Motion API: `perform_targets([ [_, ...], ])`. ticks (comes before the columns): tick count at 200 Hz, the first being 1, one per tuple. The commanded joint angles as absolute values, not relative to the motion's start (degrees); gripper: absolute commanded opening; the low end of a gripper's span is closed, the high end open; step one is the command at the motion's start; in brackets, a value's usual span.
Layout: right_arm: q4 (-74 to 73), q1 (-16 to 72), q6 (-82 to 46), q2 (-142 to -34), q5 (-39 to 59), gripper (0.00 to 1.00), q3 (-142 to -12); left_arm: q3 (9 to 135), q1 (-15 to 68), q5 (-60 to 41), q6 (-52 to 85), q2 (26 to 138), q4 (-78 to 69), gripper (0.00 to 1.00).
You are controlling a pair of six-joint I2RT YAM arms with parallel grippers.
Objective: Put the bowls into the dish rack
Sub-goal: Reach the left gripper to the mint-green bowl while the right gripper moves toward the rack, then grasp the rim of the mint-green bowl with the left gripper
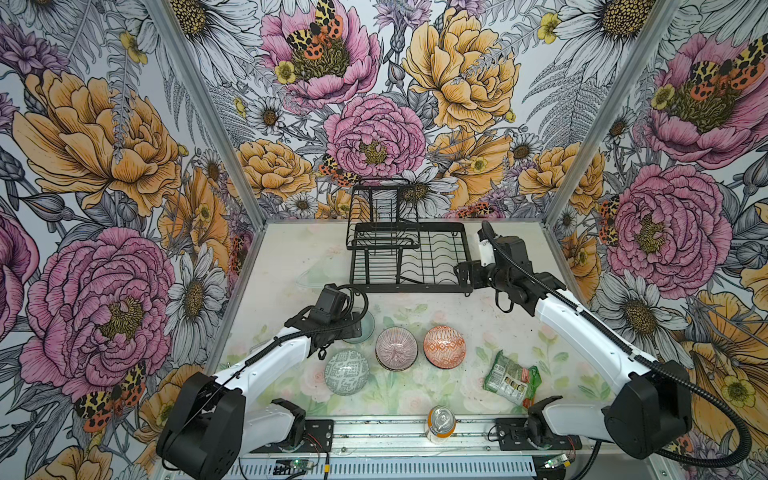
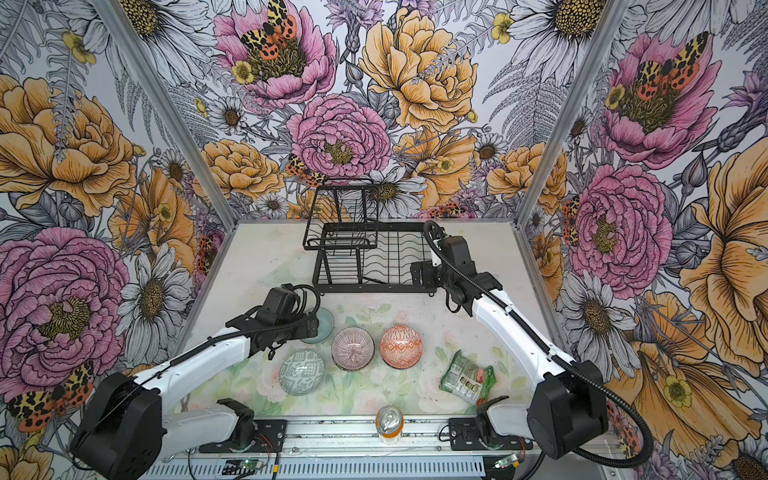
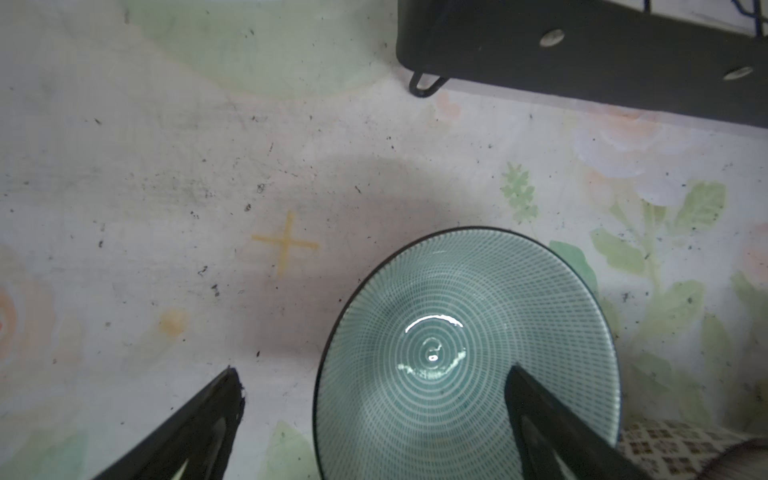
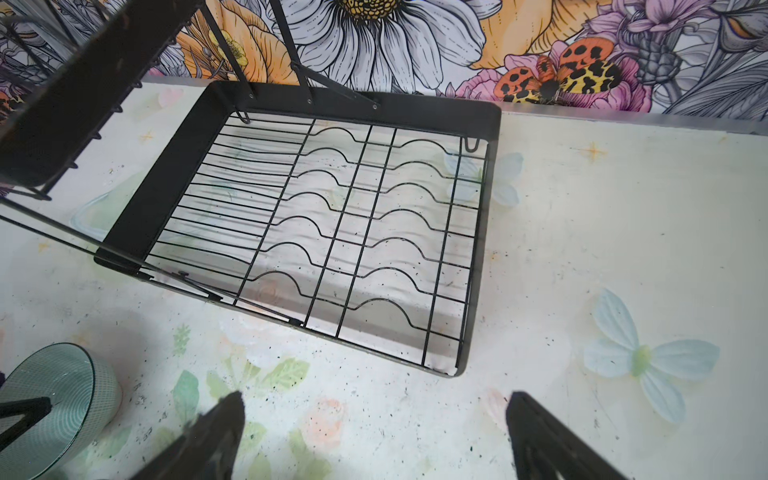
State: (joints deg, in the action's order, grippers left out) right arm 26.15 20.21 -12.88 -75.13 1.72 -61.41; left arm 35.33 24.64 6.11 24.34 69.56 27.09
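- In a top view, the dish rack stands at upper centre of the table. Both tiers look empty, so no bowl is loaded yet. In mid-frame below it are the teal bowl, the pink-striped bowl and the orange-white bowl. The grey-green maze bowl is lower left of those. The pink-striped one seems to rest on at least one other bowl; how many I cannot tell. A green packet lies at lower right and a drink can stands at bottom centre.
- In a top view, the left gripper hangs over the teal bowl's left side. The right gripper sits just beside the rack's lower right corner and carries nothing.
- In the left wrist view, the left gripper is spread wide. One finger is over the teal bowl's inside and the other is outside its rim. It straddles the rim without clamping, and I cannot tell whether it touches.
- In the right wrist view, the right gripper is spread wide and empty over bare table, near the rack. The rack's lower wires hold nothing. My judgement is that the first pickup is only being lined up and all the loading remains.
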Motion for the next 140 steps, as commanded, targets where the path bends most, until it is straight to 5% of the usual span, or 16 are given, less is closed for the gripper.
perform_targets([
  [1, 26.4, 20.7, -13.9, -75.5, 0.6, 0.99, -63.1, 34.4, 25.0, 6.6, 25.8, 70.5, 25.1, 0.98],
  [140, 26.3, 20.9, -13.9, -76.2, 0.0, 0.99, -62.6, 33.9, 24.9, 5.7, 28.5, 74.9, 22.3, 0.45],
])
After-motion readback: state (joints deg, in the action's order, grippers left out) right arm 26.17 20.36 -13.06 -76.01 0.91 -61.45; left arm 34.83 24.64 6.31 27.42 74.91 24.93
